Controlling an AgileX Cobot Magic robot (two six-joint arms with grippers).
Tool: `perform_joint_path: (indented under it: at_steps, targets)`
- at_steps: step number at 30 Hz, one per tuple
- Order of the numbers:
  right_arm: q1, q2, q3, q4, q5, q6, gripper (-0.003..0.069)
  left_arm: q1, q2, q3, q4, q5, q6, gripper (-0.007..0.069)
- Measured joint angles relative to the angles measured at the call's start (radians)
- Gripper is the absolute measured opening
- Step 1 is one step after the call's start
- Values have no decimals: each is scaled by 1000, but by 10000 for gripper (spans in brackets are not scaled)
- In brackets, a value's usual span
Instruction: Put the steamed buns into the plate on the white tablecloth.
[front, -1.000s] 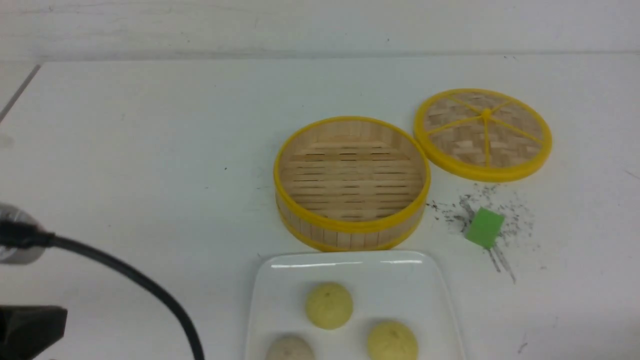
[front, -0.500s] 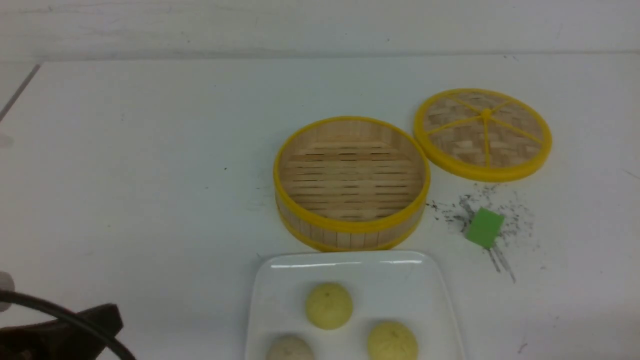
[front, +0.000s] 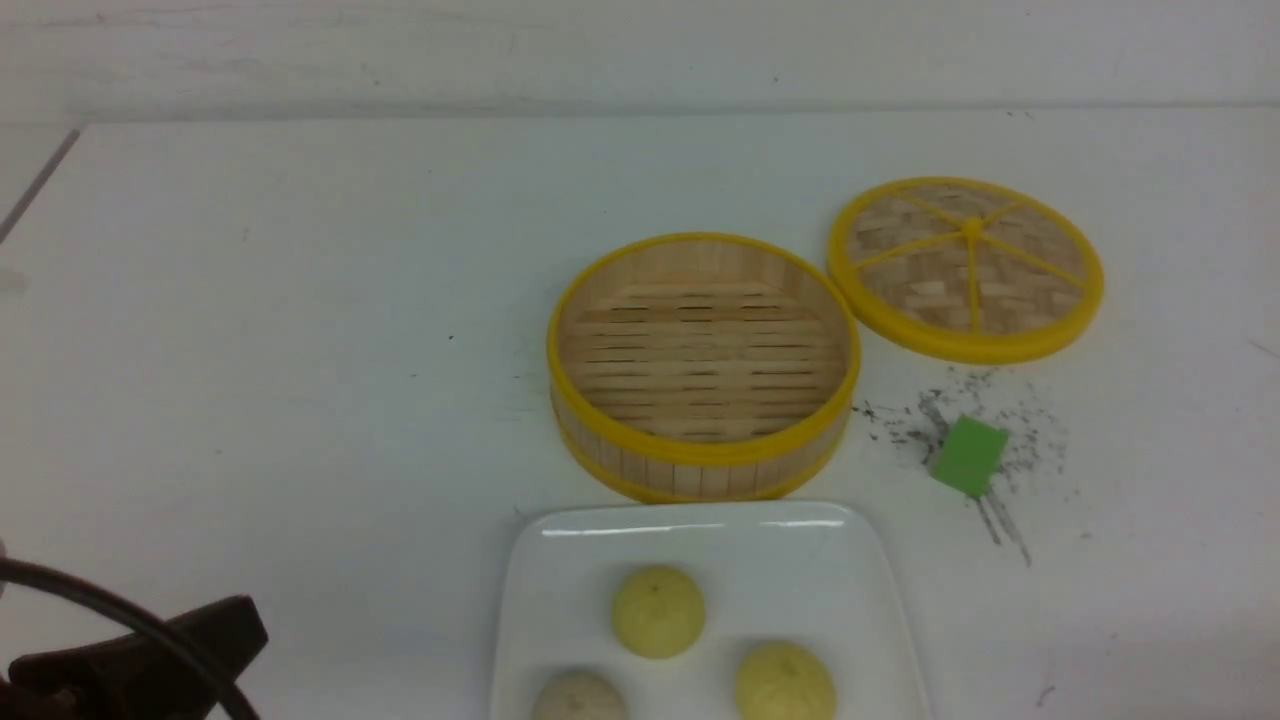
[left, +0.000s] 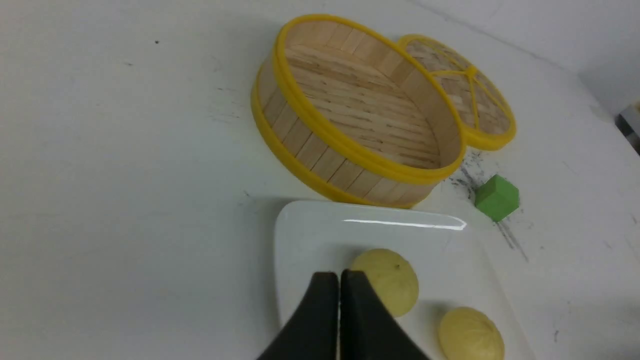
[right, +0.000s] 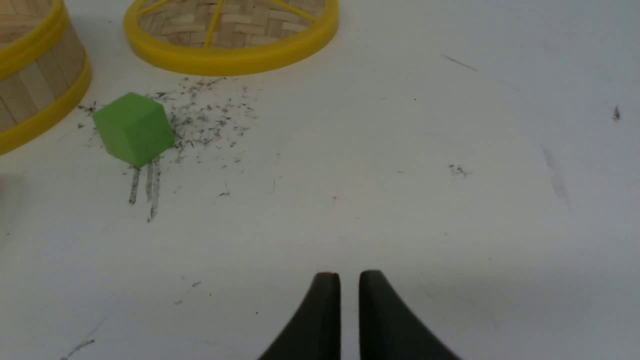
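At lower centre of the front view, three steamed buns (front: 658, 611) rest inside the plate (front: 700, 535), so both empty claws, left (left: 339, 274) closed and right (right: 349, 275) narrowly parted, should withdraw clear.

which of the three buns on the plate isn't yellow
The greyish off-white bun at the plate's near left, cut by the front view's bottom edge. The other two buns are pale yellow.

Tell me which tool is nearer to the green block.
Right. The right tool hangs over bare tablecloth near the green block. The left tool is left of the plate, farther off, past the steamer.
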Motion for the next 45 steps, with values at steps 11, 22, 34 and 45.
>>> perform_joint_path:
  at_steps: [11,22,34,45]
  targets:
    - [0,0,0,0,0,0,99,2,-3,1,-6,28,2,43]
    - [0,0,0,-2,0,0,104,373,-148,90,-329,-4,438,52]
    - [0,0,0,-1,0,0,106,763,-349,310,-443,7,728,55]
    - [0,0,0,-1,0,0,120,697,-353,314,-385,-5,728,69]
